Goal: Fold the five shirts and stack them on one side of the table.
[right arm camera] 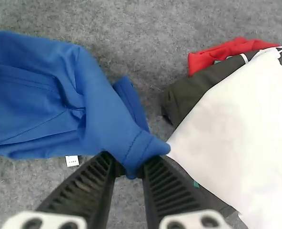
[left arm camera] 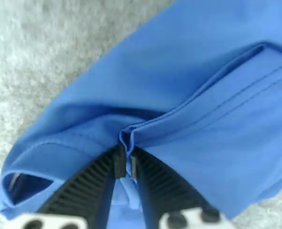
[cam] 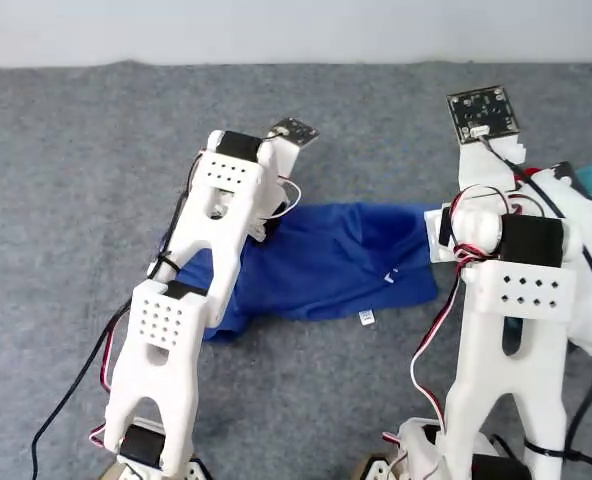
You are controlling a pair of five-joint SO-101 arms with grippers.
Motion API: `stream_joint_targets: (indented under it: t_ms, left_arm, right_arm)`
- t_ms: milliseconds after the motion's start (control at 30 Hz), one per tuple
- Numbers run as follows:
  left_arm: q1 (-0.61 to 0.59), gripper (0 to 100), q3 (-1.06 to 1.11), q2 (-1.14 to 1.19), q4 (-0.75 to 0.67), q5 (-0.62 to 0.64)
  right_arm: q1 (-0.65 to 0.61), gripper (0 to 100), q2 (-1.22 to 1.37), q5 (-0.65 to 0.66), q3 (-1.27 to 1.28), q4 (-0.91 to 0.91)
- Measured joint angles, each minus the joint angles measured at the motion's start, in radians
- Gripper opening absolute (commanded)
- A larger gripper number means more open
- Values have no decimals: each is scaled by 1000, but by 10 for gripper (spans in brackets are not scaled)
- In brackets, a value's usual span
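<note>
Grey felt table (cam: 76,200); blue shirt (cam: 326,260) rumpled mid-surface. Heap of other shirts (right arm camera: 236,124) just beside its sleeve end. Left gripper (left arm camera: 125,164) pinches a cloth ridge, right gripper (right arm camera: 129,171) nips the cuff, probably to stretch it flat for folding.

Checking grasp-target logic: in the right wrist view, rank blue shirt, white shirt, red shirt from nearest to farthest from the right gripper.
1. blue shirt: its sleeve sits between the right gripper fingers.
2. white shirt: right beside that sleeve.
3. red shirt: beyond the white shirt, farthest.
</note>
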Motion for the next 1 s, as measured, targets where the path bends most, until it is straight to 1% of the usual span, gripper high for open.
stream_joint_targets:
  t_ms: [100, 200, 567, 700, 867, 1000]
  left_arm:
    - [18, 12, -3, -3, 0, 0]
    - [32, 12, -3, -55, 0, -5]
    - [38, 12, -3, -451, 9, -6]
    - [38, 12, -3, -626, 11, -6]
    - [31, 12, -3, -839, 14, -6]
    - [-2, 12, -3, -987, 14, -6]
  right_arm:
    - [0, 10, 0, 0, 0, 0]
    - [0, 10, 0, 0, 2, 0]
    - [0, 10, -6, 0, -25, 0]
    - [0, 10, -6, 0, -126, 6]
    - [0, 10, -6, 0, -315, 66]
    - [0, 10, -8, 0, -473, 135]
